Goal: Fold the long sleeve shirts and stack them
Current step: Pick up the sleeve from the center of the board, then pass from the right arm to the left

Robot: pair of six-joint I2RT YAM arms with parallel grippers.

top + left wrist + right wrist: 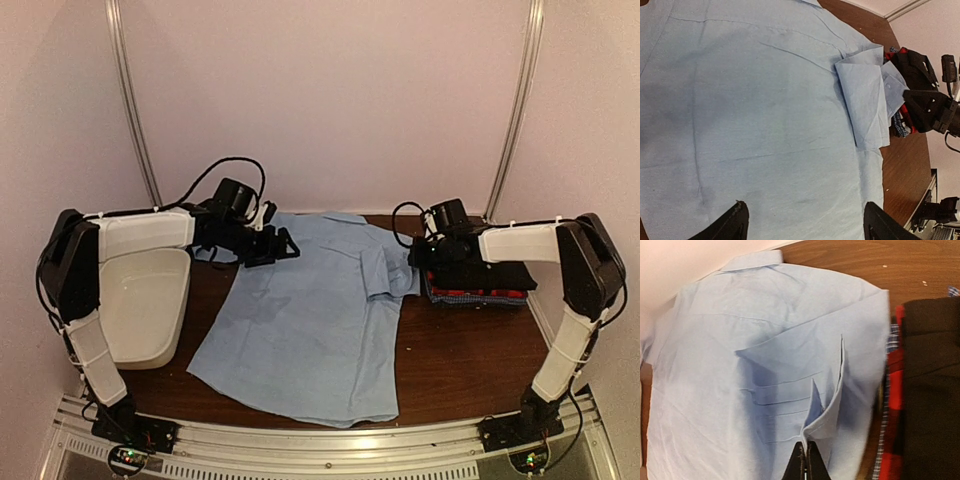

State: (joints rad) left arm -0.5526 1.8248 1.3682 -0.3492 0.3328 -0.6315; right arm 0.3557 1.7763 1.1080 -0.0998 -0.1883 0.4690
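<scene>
The light blue shirt [300, 320] lies spread back-up on the brown table [470, 350], its collar at the far edge. Its right sleeve is folded in across the body. My right gripper [806, 444] is shut on the edge of that sleeve's cuff [826, 412], which lifts slightly off the cloth. In the top view the right gripper [415, 258] sits at the shirt's right edge, next to the stack of folded shirts [478, 285]: black [932, 390] on top, red [895, 395] and blue check below. My left gripper [804, 205] hangs open above the shirt's back [765, 100], holding nothing.
A white plastic tub [145, 305] stands at the left of the table under the left arm. The folded stack [900, 125] sits close against the shirt's right side. Bare brown table shows in front of the stack.
</scene>
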